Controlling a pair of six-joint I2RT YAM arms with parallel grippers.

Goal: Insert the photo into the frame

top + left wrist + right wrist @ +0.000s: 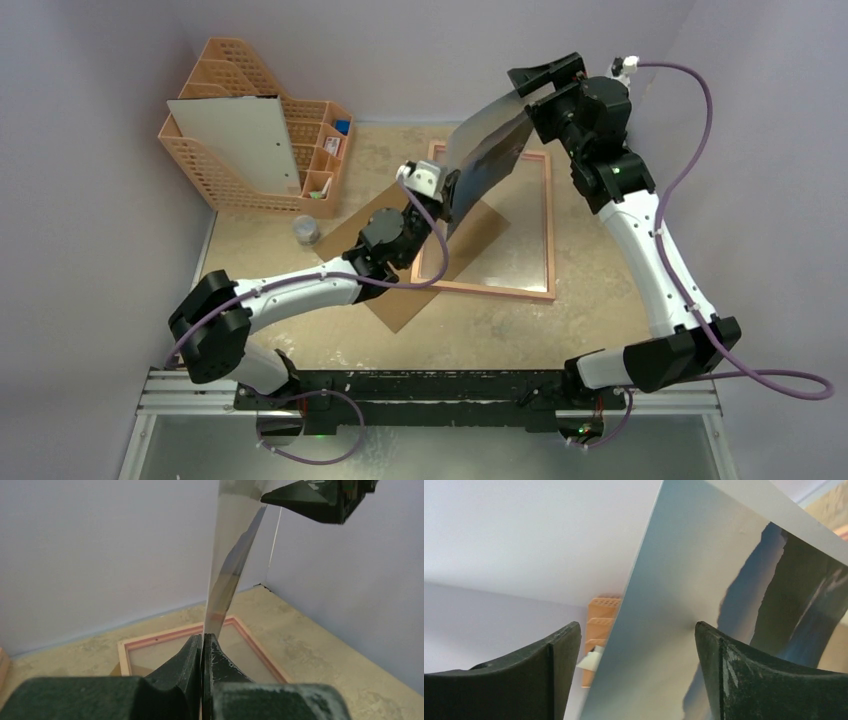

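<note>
Tilted, the photo (490,155) is held in the air.

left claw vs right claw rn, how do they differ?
The left claw is shut on the photo at its lower edge; right claw is open, fingers straddling its upper edge. The left claw is well above the table; right claw is higher. Both are at the photo.
</note>
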